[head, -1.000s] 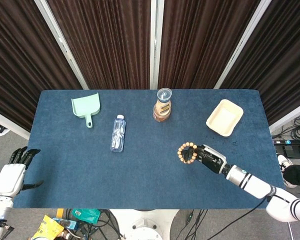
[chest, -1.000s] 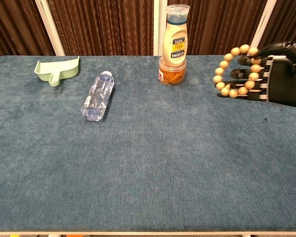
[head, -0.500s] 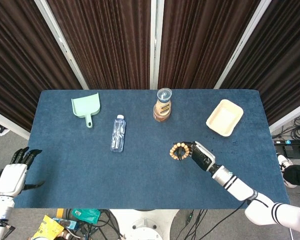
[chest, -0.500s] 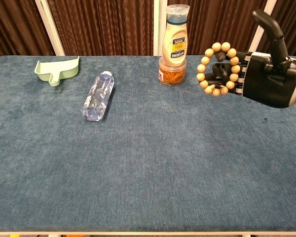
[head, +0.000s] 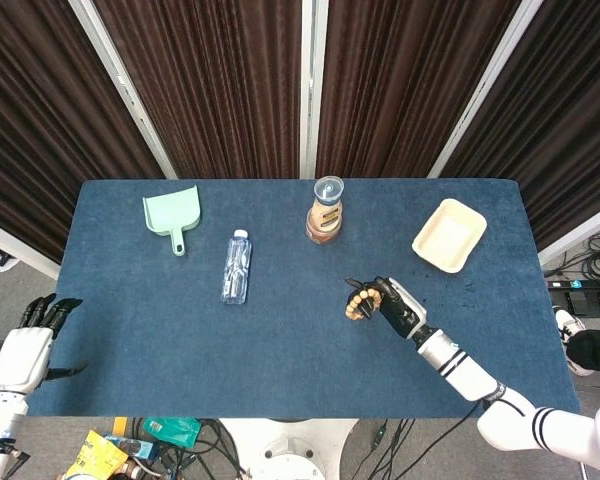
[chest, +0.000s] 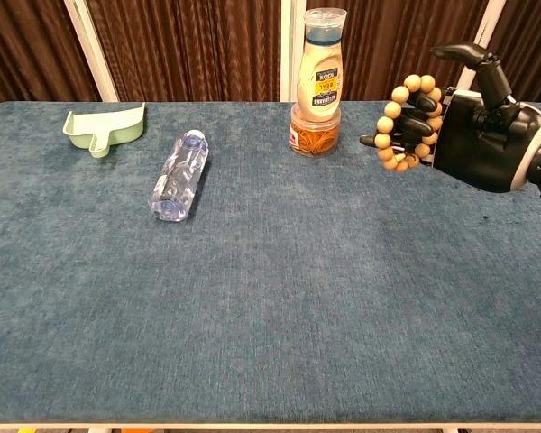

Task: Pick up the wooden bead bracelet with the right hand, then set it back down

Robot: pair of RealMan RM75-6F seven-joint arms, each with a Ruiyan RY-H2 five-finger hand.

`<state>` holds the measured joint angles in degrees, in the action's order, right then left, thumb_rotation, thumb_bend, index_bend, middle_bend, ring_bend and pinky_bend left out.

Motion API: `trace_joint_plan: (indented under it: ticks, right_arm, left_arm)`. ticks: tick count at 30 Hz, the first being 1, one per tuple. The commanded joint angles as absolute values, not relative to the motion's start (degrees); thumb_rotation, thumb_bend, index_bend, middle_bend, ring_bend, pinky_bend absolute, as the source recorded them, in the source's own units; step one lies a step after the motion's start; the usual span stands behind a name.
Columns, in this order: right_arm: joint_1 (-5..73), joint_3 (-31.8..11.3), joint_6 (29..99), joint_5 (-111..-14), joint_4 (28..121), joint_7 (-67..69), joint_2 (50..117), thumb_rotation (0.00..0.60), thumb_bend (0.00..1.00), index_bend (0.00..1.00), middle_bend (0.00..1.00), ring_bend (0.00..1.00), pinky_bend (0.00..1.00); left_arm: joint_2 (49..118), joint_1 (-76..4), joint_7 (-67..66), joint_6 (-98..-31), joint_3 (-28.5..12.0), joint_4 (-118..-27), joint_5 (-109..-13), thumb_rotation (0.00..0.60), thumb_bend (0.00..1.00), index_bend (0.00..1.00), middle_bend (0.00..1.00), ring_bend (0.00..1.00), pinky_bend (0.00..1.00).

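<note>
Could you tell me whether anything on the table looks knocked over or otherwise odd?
The clear water bottle lies on its side. The sauce bottle stands on a clear jar, possibly by design. The dustpan and tray look normal.

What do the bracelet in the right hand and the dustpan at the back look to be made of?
Bracelet: matte tan round beads, apparently wood, looped over the right hand.
Dustpan: pale green, smooth and evenly coloured, probably moulded plastic.
</note>
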<state>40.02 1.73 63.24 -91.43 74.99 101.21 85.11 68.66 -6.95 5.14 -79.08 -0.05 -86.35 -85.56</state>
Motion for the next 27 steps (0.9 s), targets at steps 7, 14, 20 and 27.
trace_joint_plan:
  ticks: [7,14,20,27]
  right_arm:
    - [39.8,1.3,62.1,-91.1,75.9,98.8,85.1,0.258,0.42,0.76,0.77,0.48,0.03]
    - [39.5,0.8,61.5,-90.5,76.1,97.1,85.1,0.362,0.40,0.76,0.77,0.48,0.04]
    - [39.3,0.4,61.1,-90.3,76.3,97.2,85.1,0.360,0.42,0.76,0.77,0.48,0.04]
    - [39.1,-0.3,61.3,-90.2,76.0,97.2,85.7,0.337,0.67,0.71,0.76,0.46,0.04]
  left_arm:
    - [68.8,-7.2,5.1,-78.6,0.1,-86.2,-85.5,0.600,0.00,0.15,0.13,0.00,0.00]
    - [68.7,-7.3,4.9,-78.3,0.0,-86.6,-85.1,0.600,0.00,0.15,0.13,0.00,0.00]
    - [68.8,-7.4,4.9,-78.1,0.0,-86.4,-84.9,0.600,0.00,0.15,0.13,0.00,0.00]
    - [68.9,-7.5,4.8,-78.1,0.0,-86.4,-84.9,0.600,0.00,0.15,0.13,0.00,0.00]
